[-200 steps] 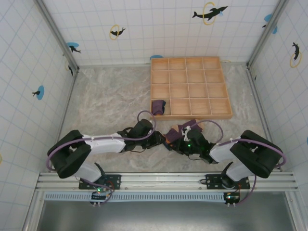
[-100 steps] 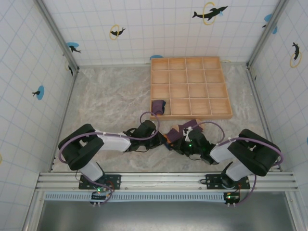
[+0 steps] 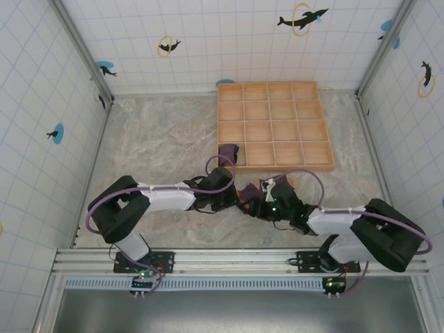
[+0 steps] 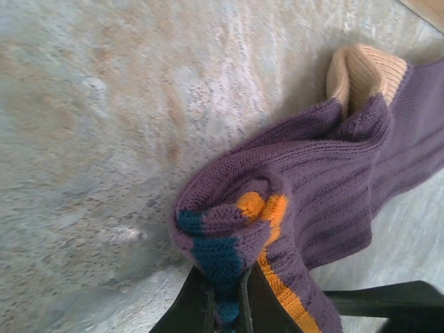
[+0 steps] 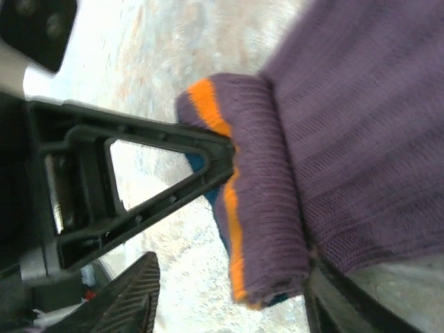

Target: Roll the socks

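1. Nearest, at 6 o'clock in the overhead view, a metal rail point(image 3: 236, 260) carries both bases. The left arm point(image 3: 166, 198) starts at 7 o'clock and the right arm point(image 3: 333, 220) at 5 o'clock. Both lie low over the bench point(image 3: 159, 139), reaching inward until their tips meet by the middle of its near edge
2. Between those tips the loose sock point(image 4: 333, 173) lies on the bench. It is dark purple rib knit, with its cuff end curled over into a thick fold
3. The left jaws are pressed together on that curled cuff, pinching a teal band point(image 4: 215, 257) beside the orange stripe point(image 4: 277, 277). In the left wrist view the pinch sits at 6 o'clock and the sock runs off toward 2 o'clock, where a tan patch point(image 4: 364, 69) shows
4. The right jaws are spread around the same fold. In the right wrist view one finger point(image 5: 333, 295) at 5 o'clock touches the purple cloth, while the second finger point(image 5: 132, 302) at 7 o'clock stands apart from it. The left arm's black triangular finger point(image 5: 139, 128) comes in from 9 o'clock and meets the fold's orange edge
5. Beyond, at 12 to 1 o'clock of the loose sock, sits a wooden tray point(image 3: 284, 132) of sixteen compartments. The rolled sock point(image 3: 229, 154), a purple bundle, lies in the compartment at the tray's 7 o'clock corner
6. Farthest stand white tiled walls point(image 3: 229, 41) with dolphin stickers point(image 3: 302, 19)
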